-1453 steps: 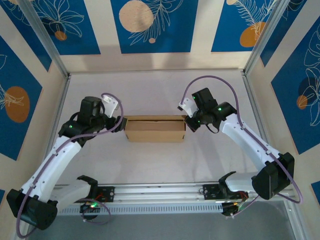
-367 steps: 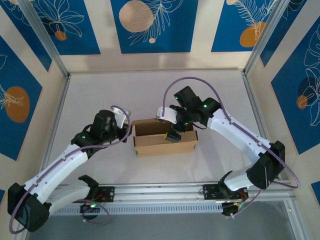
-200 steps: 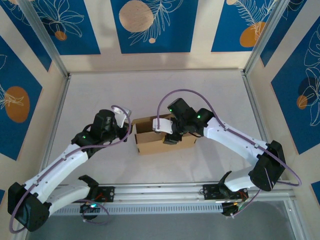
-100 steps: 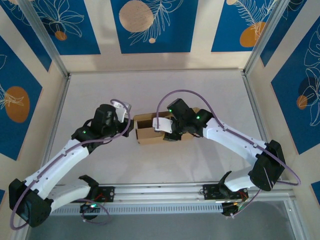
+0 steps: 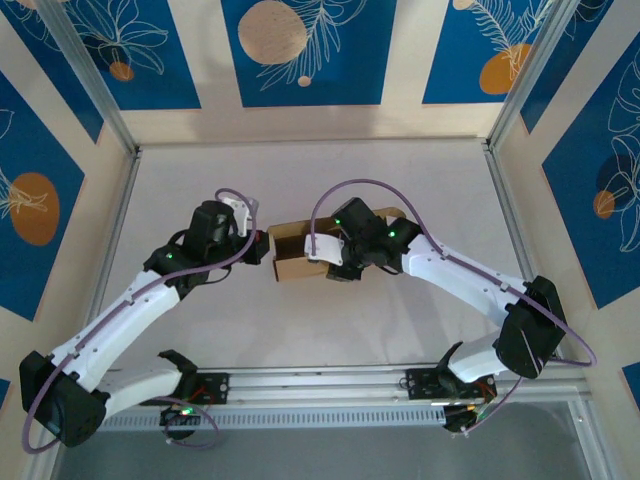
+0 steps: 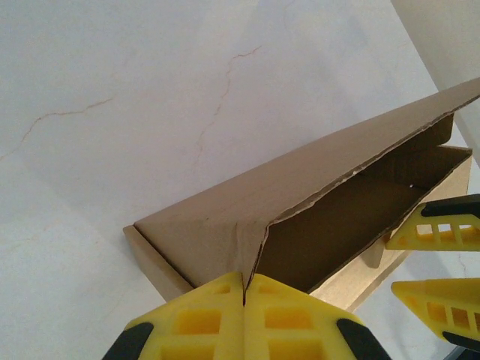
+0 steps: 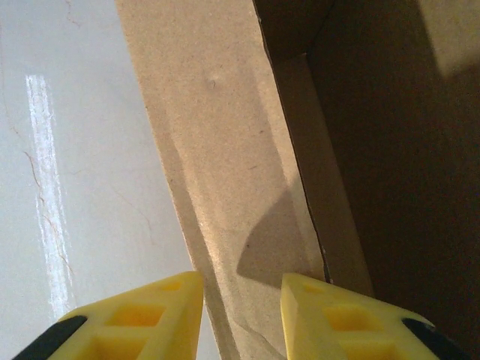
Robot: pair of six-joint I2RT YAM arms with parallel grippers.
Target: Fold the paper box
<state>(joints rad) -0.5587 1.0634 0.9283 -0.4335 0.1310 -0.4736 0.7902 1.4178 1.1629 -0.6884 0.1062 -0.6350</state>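
At the left-hand end of the work, the left gripper (image 6: 244,289) is closed tight, its yellow fingers pressed together hard against a corner crease of the paper box (image 6: 217,225); whether a sliver of card is nipped between them I cannot tell. I judge it is set there as a brace, so the light box cannot slide or spin while the other arm works. Further along, the right gripper (image 7: 241,279) stands partly apart at the near long wall, one finger outside over the tabletop (image 7: 67,150) and one over the wall's outer face, with nothing visibly clamped. That placing looks meant to press the wall and fold it inward along its crease. The box itself lies near the middle of the tabletop, between the two arms. From above, the overhead camera gives both arms converging on the box from either side, the right forearm covering much of its right half. From the left wrist camera comes a long panel rising at a tilt over the dark interior, its edge ragged, with the right gripper's fingers (image 6: 439,229) at the far end. Close up, the right wrist camera adds the doubled inner strip of the wall
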